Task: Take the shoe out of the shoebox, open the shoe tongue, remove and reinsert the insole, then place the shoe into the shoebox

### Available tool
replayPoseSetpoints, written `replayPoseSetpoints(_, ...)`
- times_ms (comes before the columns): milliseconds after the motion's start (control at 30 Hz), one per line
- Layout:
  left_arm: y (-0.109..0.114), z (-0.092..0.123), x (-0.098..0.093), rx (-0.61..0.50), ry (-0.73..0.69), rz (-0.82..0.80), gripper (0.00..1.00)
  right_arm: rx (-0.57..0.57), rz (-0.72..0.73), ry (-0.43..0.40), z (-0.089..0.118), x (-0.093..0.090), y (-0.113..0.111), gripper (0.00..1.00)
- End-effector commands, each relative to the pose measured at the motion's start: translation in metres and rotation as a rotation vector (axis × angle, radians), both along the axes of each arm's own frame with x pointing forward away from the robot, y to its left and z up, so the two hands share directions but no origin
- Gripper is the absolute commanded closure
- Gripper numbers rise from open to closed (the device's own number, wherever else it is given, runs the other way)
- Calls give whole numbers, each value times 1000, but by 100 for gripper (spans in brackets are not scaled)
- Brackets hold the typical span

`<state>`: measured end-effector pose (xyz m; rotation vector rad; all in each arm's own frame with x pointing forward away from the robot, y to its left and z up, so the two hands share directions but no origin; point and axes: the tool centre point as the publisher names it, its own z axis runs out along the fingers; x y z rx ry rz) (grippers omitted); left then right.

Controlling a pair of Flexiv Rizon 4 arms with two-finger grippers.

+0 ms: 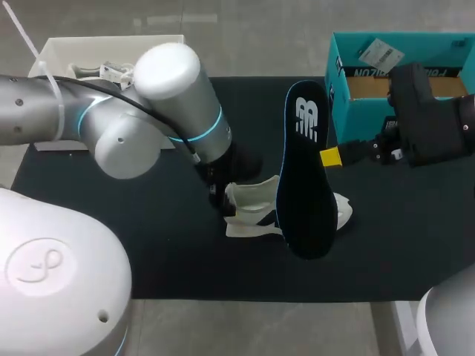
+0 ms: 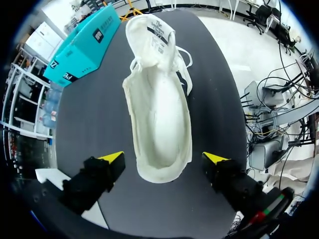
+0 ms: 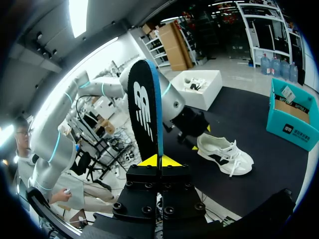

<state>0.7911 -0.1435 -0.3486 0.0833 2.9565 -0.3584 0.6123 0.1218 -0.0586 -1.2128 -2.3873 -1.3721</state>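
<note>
While the right gripper (image 3: 159, 160) is closed on the long side edge of a long black foam insole (image 3: 144, 107) with a blue edge and a white mark, and holds it upright in the air, the white lace-up sports shoe (image 1: 249, 210) with dark side patches stands on its sole near the middle of the black table mat (image 1: 148, 245). In the head view the raised insole is in front of the shoe and covers its middle part. Only the heel end and the tip of the toe can be seen on the two sides of it.

The left gripper (image 2: 163, 159) can be seen in the head view at the end of the thick silver left arm (image 1: 171, 96). Its own wrist view shows it well: the two fingers are spread wide, one on each side of the heel, and hold nothing. It seems that neither yellow tip touches the shoe, but the gap is narrow and I am not sure. From that view one looks down into the shoe. The inside is pale and bare, and the tongue is lifted toward the toe with its inner label showing.

The teal cardboard shoebox (image 1: 343, 111) stands open at the far right corner of the mat, well apart from the shoe. The dark right arm (image 1: 430, 119) crosses in front of it and hides part of its near wall and brown inside. An open white box (image 1: 59, 52) stands at the far left corner. The left arm cuts off part of it, and I cannot make out the pale things inside.
</note>
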Motion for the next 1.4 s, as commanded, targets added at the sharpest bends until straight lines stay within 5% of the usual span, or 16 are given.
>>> replayPoseSetpoints(33, 2, 16, -3, 40, -3, 9, 0, -3, 2, 3, 0, 4, 5, 100)
replayPoseSetpoints(1400, 1, 21, -2, 79, 3, 19, 0, -3, 2, 3, 0, 4, 5, 100)
